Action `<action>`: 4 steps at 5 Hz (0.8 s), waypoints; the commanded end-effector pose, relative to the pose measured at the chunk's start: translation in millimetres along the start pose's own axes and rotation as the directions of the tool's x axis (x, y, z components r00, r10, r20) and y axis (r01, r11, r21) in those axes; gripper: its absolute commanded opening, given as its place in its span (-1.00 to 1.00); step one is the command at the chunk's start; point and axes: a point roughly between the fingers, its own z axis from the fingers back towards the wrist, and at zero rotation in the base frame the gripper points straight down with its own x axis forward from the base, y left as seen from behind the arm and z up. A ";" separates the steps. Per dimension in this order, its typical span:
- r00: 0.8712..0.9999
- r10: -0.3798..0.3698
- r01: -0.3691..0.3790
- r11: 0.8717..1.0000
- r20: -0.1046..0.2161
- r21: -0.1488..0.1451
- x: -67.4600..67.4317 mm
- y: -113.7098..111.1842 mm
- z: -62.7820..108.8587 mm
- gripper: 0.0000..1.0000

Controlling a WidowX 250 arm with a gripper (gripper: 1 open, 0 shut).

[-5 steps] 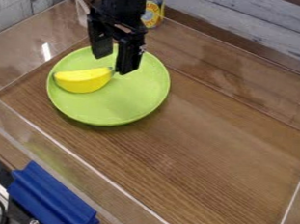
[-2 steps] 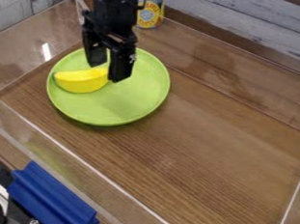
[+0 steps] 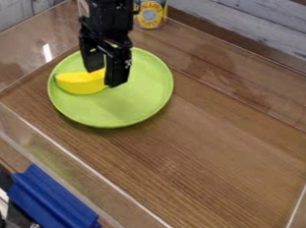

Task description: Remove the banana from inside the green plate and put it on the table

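Banana [image 3: 81, 80] lay in plate [image 3: 141, 103], on its left side, not lifted. Tool [image 3: 104, 69] pointed down w/ jaws spread wide, nothing held, fingers over banana's right end; contact unclear. Plate sat on counter [image 3: 233, 141], near back-left corner. Judged: approach stage only. Grasp, lift and set-down on bare counter beside plate all left.
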 end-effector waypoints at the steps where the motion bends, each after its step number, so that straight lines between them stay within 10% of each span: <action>1: 1.000 0.004 -0.005 1.000 0.027 0.006 -0.3 4.0 6.0 1.00; 4: 0.999 0.009 -0.008 1.000 0.032 -0.020 -4.5 12.0 -1.4 1.00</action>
